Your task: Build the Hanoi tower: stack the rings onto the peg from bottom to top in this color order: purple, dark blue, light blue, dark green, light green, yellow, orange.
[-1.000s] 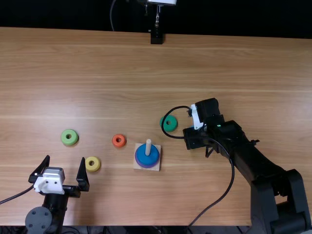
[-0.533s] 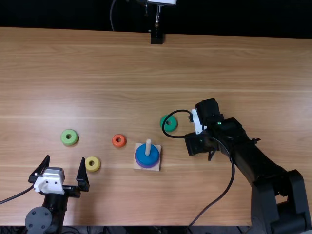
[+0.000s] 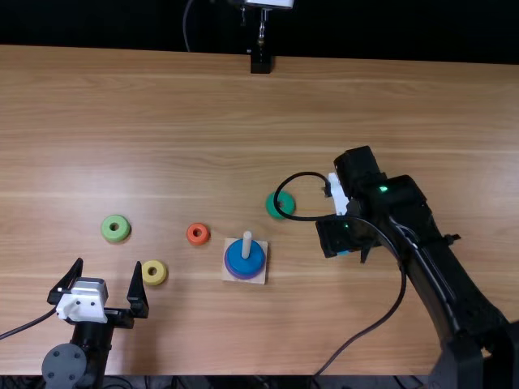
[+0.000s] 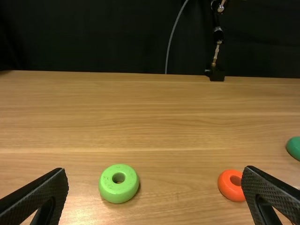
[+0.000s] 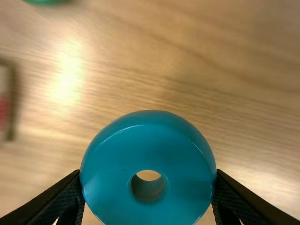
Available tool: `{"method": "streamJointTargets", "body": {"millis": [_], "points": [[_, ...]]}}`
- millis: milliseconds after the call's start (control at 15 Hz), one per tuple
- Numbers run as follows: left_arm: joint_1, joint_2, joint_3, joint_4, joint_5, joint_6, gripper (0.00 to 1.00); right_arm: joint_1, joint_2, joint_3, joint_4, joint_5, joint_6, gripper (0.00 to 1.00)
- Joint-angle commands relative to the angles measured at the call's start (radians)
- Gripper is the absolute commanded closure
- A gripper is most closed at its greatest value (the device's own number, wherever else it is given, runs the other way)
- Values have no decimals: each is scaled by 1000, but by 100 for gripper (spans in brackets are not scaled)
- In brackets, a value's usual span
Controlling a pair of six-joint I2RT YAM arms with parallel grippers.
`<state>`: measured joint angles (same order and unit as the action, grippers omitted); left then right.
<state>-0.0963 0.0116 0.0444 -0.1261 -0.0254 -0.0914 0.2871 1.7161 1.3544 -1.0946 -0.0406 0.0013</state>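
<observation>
In the top view, my right gripper [image 3: 339,235] is over the table right of the peg base [image 3: 229,275], with a bit of the light blue ring [image 3: 343,253] showing beneath it. My right gripper [image 5: 147,187] in its wrist view is shut on the light blue ring [image 5: 150,136]. Purple and dark blue rings [image 3: 245,261] sit around the peg [image 3: 246,243], dark blue on top. Dark green [image 3: 280,206], orange [image 3: 198,234], yellow [image 3: 154,272] and light green [image 3: 115,228] rings lie loose. My left gripper [image 3: 109,266] stands open near the yellow ring; its wrist view shows the gripper [image 4: 154,171] with nothing between its fingers.
A black cable [image 3: 383,318] loops from the right arm past the dark green ring. At the table's far edge stands a black mount [image 3: 260,63]. The near edge runs below the peg base.
My right gripper has shifted rightward and its arm has changed pose; a bit of the light blue ring now shows under it. The left arm and the loose rings have stayed put.
</observation>
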Motion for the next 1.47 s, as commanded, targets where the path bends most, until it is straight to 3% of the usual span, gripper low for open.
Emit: {"method": "streamJointTargets", "body": {"millis": [0,267,600,800,933,1400], "points": [[9,-12,-44,-10,3,9,0,49,-41,81,-24,-4,6,100],[9,-12,-44,-10,3,7,0,136,-44,215,-149,-5,17,100],[9,-12,-44,-10,3,9,0,259,-42,353,-224,-5,107,100],[9,-12,-44,-10,3,7,0,314,-39,407,-224,-5,128,100],[9,-12,-44,-10,3,7,0,334,-38,443,-224,-5,161,100],[9,-12,-44,-10,3,9,0,412,-35,497,-219,-5,174,100]]}}
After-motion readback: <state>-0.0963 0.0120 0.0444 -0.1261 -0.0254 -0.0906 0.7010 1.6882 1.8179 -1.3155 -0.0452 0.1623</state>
